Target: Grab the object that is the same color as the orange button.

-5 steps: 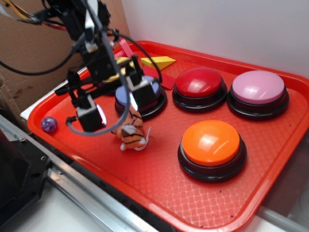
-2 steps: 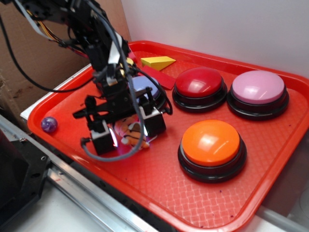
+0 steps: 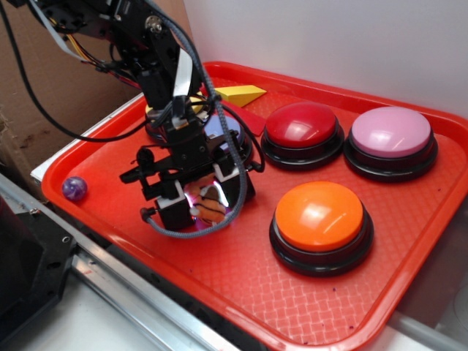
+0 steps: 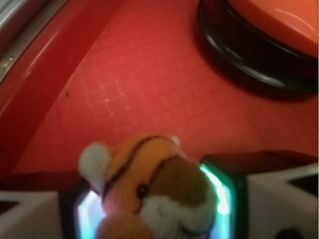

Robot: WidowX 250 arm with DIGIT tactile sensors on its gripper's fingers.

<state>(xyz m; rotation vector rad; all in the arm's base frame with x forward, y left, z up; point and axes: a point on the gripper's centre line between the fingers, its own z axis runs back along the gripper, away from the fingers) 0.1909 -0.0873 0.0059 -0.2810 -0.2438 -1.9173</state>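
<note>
The small plush tiger [image 3: 208, 207], orange with black stripes, sits on the red tray [image 3: 241, 278] left of the orange button [image 3: 319, 217]. My gripper [image 3: 205, 201] is down over it, one finger on each side. In the wrist view the tiger [image 4: 149, 184] fills the gap between the two lit pads of my gripper [image 4: 154, 204] and touches both. Its head points at the camera. The orange button's black base [image 4: 249, 59] is at the upper right, over the tray floor [image 4: 149, 84].
A red button [image 3: 301, 124] and a pink button [image 3: 391, 131] stand at the back. A bluish button [image 3: 228, 128] is mostly hidden behind my arm. A yellow wedge [image 3: 240, 93] lies at the far rim, a purple ball [image 3: 74, 189] at the left edge.
My gripper came down from above the tiger. Its fingers then drew in from wide apart until they met the tiger's sides.
</note>
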